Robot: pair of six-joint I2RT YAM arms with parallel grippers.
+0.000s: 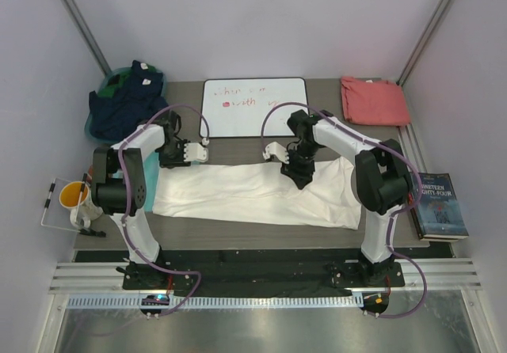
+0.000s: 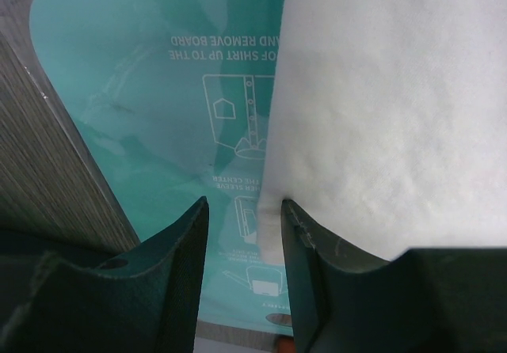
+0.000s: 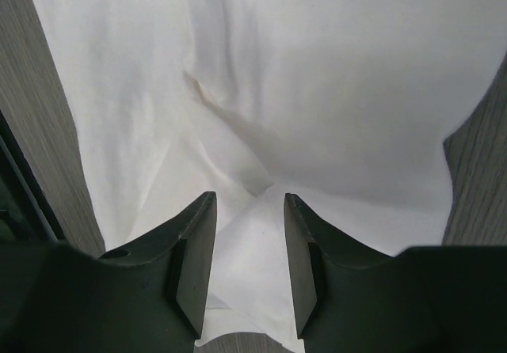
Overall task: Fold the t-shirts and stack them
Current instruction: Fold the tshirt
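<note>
the folding of the cream-white t-shirt (image 1: 253, 191) looks about midway to me. it lies as a long band across the middle of the counter (image 1: 238, 230), seemingly narrowed already but not yet folded short. the salmon-red t-shirt (image 1: 374, 101) sits folded in the far right corner, well apart from it, beside the whiteboard (image 1: 255, 106).

the left gripper (image 1: 188, 152) hangs over the band's far left end, where the cloth's edge lies on the teal folding board (image 2: 142, 92). its fingers (image 2: 178, 242) stand parted, with the hem just at the inner face of one and nothing pinched. the right gripper (image 1: 295, 171) is low over the cloth, well in from the far edge, nearer the middle. its fingers are parted too, with a soft ridge of cloth in the gap beneath, not clamped as far as i can see.

the next move, to my eye, calls for the right to close first, on the cloth in from the edge, and the left after it, then for both to carry the cloth across evenly so the band doesn't skew. stacking with the red one would come after.
</note>
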